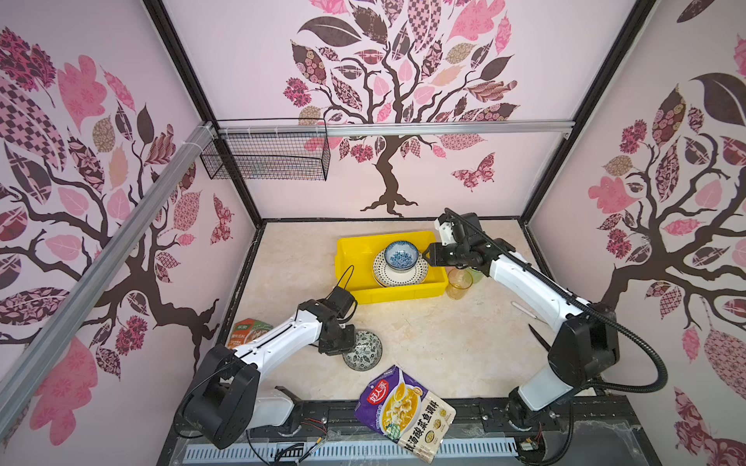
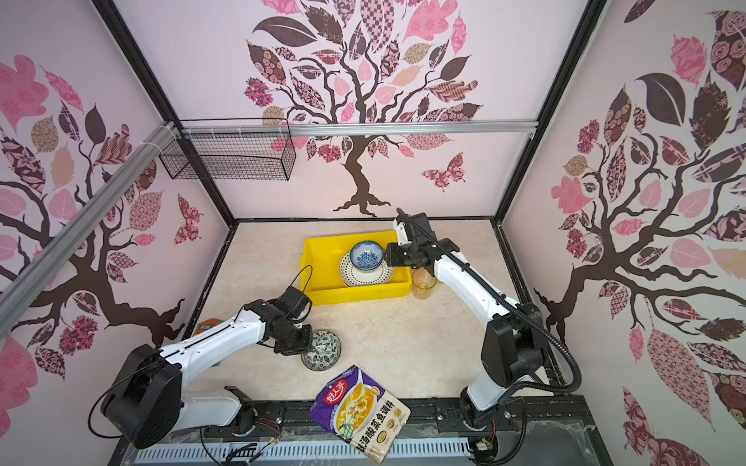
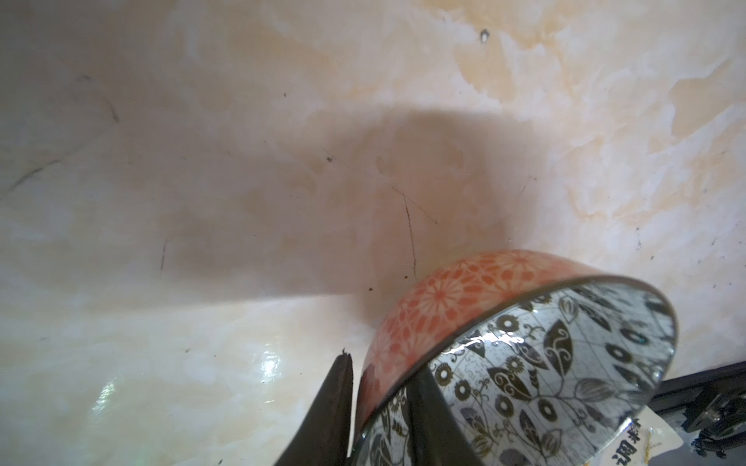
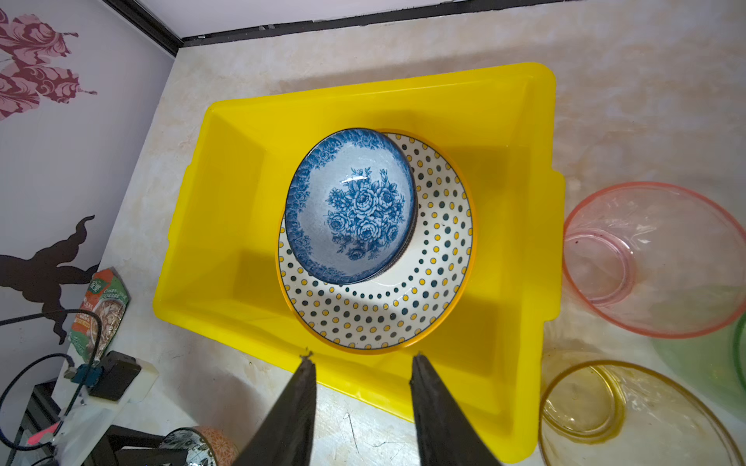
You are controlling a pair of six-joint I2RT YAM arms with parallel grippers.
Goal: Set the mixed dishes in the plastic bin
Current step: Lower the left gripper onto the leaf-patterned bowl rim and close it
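A black-white leaf-patterned bowl (image 1: 365, 351) (image 2: 325, 350) with an orange outer wall (image 3: 444, 294) sits on the table at front left. My left gripper (image 3: 383, 365) (image 1: 343, 343) is closing on its rim, one finger inside and one outside. The yellow plastic bin (image 1: 351, 246) (image 2: 319, 246) (image 4: 242, 133) holds a dotted plate (image 4: 403, 306) (image 1: 399, 276) with a blue floral bowl (image 4: 351, 210) (image 1: 401, 254) on it. My right gripper (image 4: 363, 357) (image 1: 428, 254) hangs open and empty over the bin's right rim. Amber (image 4: 629, 419) (image 1: 459, 283), pink (image 4: 654, 258) and green (image 4: 726, 363) tumblers stand right of the bin.
A purple food pouch (image 1: 405, 411) lies at the table's front edge. A green-orange seasoning packet (image 1: 248, 331) (image 4: 101, 310) lies by the left wall, partly under the left arm. A black wire basket (image 1: 266, 157) hangs on the back rail.
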